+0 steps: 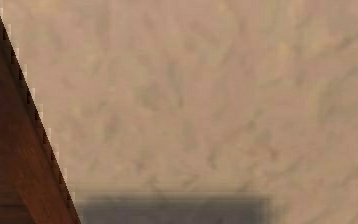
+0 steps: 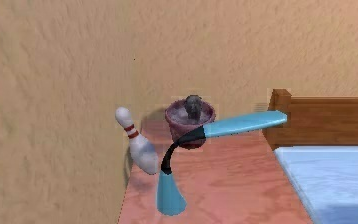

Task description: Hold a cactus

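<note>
Reddish tabletop (image 2: 237, 185) between tan wall (image 2: 57, 70) and bed (image 2: 332, 170) carries bowling pin (image 2: 139, 142), pot (image 2: 187, 126), teal bent bar (image 2: 242, 124); pincer's state: cannot tell.

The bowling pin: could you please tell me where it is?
In the arm side view, the bowling pin leans on the wooden tabletop, left of centre, left of the dark red pot.

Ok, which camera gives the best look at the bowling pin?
The arm side view: the white bowling pin sits tilted on the wooden tabletop, left of a dark red pot. The forward view faces tan wall and a wooden edge.
</note>
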